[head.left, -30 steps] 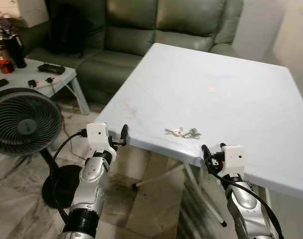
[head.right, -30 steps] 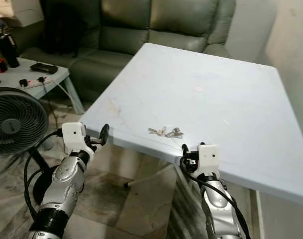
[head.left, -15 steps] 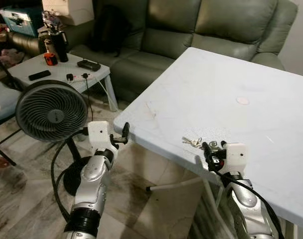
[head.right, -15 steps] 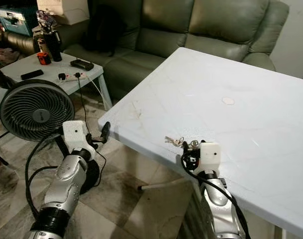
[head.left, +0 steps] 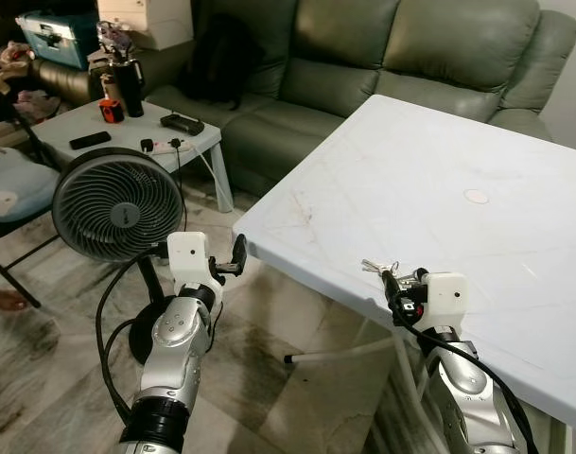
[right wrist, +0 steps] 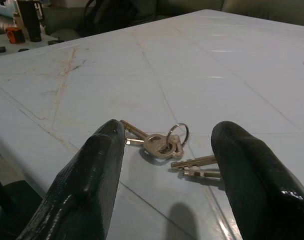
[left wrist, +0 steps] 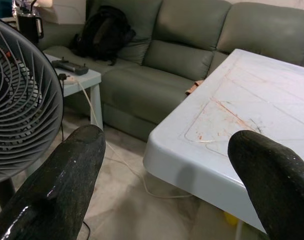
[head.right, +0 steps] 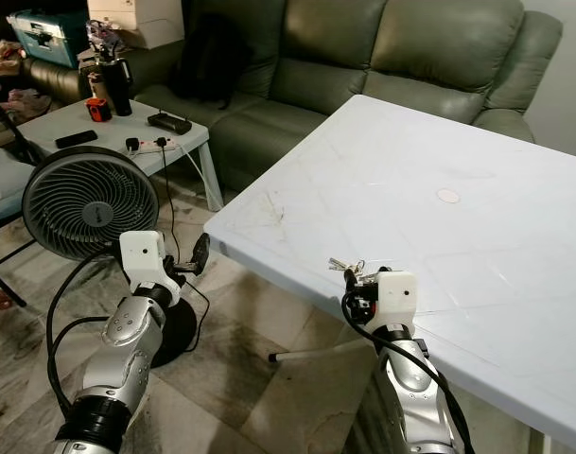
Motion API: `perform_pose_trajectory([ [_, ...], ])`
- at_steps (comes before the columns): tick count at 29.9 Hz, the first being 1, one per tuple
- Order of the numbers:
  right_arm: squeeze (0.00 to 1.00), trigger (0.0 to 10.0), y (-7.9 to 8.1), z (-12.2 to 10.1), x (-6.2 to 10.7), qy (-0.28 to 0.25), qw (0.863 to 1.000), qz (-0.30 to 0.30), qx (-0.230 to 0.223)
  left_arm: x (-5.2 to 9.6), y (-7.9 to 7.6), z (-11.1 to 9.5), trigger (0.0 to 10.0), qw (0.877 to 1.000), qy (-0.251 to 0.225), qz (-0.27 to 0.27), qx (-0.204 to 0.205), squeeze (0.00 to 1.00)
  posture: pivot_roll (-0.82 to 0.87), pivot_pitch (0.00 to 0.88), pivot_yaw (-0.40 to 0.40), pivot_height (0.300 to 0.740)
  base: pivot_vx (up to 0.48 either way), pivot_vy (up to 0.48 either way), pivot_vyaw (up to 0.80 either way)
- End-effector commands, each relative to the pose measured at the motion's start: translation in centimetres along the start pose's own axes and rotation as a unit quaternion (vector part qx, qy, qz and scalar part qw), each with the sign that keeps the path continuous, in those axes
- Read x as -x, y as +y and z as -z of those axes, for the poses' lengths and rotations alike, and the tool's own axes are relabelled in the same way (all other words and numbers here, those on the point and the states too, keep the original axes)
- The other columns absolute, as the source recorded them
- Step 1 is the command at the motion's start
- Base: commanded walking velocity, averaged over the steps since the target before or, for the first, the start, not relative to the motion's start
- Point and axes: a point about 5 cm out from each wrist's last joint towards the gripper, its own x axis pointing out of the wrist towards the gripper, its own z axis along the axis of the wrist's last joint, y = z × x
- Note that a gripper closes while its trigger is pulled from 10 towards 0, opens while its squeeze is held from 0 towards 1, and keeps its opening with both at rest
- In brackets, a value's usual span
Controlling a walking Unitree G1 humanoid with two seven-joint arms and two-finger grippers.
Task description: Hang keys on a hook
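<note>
My right gripper (right wrist: 164, 175) hovers low over the near edge of the white table (head.left: 439, 180), its two black fingers (right wrist: 87, 185) spread wide apart with nothing between them. The keys (right wrist: 164, 145) lie flat on the tabletop just ahead of those fingertips, in line with the gap between them: a small bunch on a ring, with a couple of keys fanned out to one side. From my head camera the keys (head.left: 375, 268) sit close to the table's front edge, right beside the tip of the right gripper (head.left: 393, 287), though the bunch is small there and I cannot tell whether a finger is touching it. My left gripper (left wrist: 166, 165) is held out off the table's corner, above the floor, fingers (left wrist: 67, 175) also wide apart and holding nothing. Beside my left arm stands a round black fan (head.left: 115, 204) on a floor stand. Beyond it is a small low table (head.left: 127, 132) carrying a remote, a dark flask and some small items. A grey-green sofa (head.left: 363, 47) runs along the back, with a black backpack (head.left: 221, 61) resting on it.
</note>
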Motion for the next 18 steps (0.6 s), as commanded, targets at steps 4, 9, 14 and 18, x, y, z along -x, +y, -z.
perform_pose_trajectory([
  [4, 0.0, 10.0, -0.16, -0.28, -0.31, -0.001, 1.0, 0.0, 0.0, 0.15, -0.39, -0.3, 10.0, 1.0, -0.011, 0.016, -0.011, 0.0, 0.07, 0.0, -0.03, 0.74, 0.0, 0.0, 0.0],
  [9, 0.0, 10.0, -0.28, -0.33, -0.43, 0.0, 1.0, 0.004, 0.003, 0.2, -0.58, -0.3, 10.0, 1.0, -0.012, 0.022, -0.014, 0.0, 0.07, 0.0, -0.033, 0.74, 0.0, 0.0, 0.0],
  [14, 0.0, 10.0, -0.36, -0.35, -0.43, 0.0, 1.0, 0.008, 0.004, 0.23, -0.67, -0.31, 10.0, 1.0, -0.013, 0.026, -0.012, 0.0, 0.07, 0.0, -0.033, 0.74, 0.0, 0.0, 0.0],
  [18, 0.0, 10.0, -0.45, -0.35, -0.42, 0.001, 1.0, 0.012, 0.006, 0.24, -0.78, -0.36, 10.0, 0.999, -0.015, 0.031, -0.015, 0.0, 0.07, 0.0, -0.033, 0.74, 0.0, 0.0, 0.0],
])
